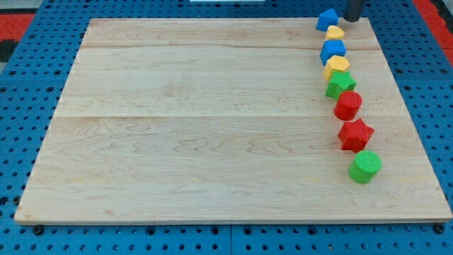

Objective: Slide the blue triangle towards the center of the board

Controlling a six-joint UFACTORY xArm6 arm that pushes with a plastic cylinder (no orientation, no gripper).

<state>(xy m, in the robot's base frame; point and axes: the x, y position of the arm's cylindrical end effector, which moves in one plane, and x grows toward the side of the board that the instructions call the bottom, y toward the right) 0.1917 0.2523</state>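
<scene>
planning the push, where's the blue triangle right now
The blue triangle sits at the view's top right, at the head of the line of blocks, just above a yellow block, with my tip close on its right.

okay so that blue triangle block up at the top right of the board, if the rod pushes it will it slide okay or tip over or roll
The blue triangle sits low on a flat face, so it will probably slide, not roll or tip. The wooden board looks smooth, so drag seems slight. An off-centre push from my tip, just to its right, may spin it.

No text, label, brand, number or sign can be read on anything in view.
</scene>
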